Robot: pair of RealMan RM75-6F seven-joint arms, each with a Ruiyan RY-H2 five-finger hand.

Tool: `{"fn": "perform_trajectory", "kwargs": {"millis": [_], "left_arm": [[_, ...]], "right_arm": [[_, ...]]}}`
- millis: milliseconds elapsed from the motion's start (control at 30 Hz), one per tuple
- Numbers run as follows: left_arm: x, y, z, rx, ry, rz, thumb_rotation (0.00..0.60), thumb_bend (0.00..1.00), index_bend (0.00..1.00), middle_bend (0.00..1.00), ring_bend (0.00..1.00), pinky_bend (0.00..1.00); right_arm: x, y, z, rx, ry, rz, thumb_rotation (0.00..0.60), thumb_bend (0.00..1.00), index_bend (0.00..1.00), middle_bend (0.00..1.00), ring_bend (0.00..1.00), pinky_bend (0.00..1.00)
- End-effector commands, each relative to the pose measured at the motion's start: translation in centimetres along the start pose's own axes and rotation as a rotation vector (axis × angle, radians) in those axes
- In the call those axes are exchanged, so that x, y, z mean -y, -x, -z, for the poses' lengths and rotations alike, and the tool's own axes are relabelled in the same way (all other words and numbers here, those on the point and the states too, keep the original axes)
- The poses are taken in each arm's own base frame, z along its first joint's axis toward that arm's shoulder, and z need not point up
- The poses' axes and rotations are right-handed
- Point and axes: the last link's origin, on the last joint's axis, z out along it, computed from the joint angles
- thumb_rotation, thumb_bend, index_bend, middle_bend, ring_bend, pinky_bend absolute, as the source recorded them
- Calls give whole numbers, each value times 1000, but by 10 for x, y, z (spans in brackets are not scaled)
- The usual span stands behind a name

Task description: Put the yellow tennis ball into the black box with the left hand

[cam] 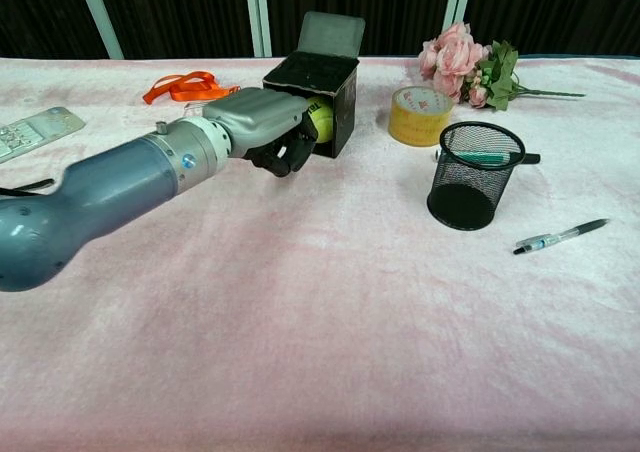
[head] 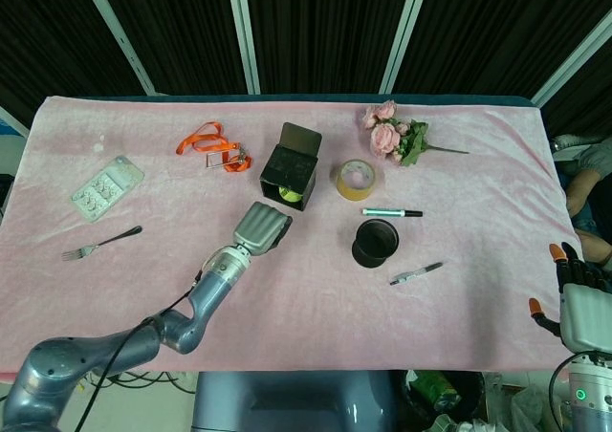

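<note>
Yellow tennis ball (head: 288,195) is seen inside black box (head: 290,167), lid up. Left hand (head: 261,227) is held just beside box w/ fingers loosely curled, nothing gripped. Right hand (head: 574,296) is parked at table edge, fingers spread.

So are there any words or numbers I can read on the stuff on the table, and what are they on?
No text here can be read.
Yellow tape roll: faint marks on its side, too blurred to read.
Marker: nothing readable at this size.
Pen: too small to tell.
Clear pack: only pale shapes, no readable label.
Tennis ball: dark print, too small to read.
Black box, mesh cup: no writing visible.
</note>
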Motion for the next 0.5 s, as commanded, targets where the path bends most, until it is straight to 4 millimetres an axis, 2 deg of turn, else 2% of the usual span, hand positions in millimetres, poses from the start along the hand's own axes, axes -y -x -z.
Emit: {"fn": "perform_trajectory", "kwargs": {"millis": [33,167,300,500], "left_arm": [[37,-47,83,-30,-60,-9,600,413,404,430,345,532],[47,-76,131,-84,-76,38,600,315,234,266,152,315],[66,-91,170,-100,-138,-3,600,180,133,126,16,155],[88,-100,224,-150,-239,-53,600,136,107,90,0,92]], "right_arm": [[0,0,-1,-2,3,2,600,249,49,45,143,175],[-1,0,-1,-6,9,1,600,249,49,44,143,175],[0,0,-1,-6,9,1,600,249,49,44,143,175],[1,0,1,-6,3,2,600,249,49,44,143,175]]}}
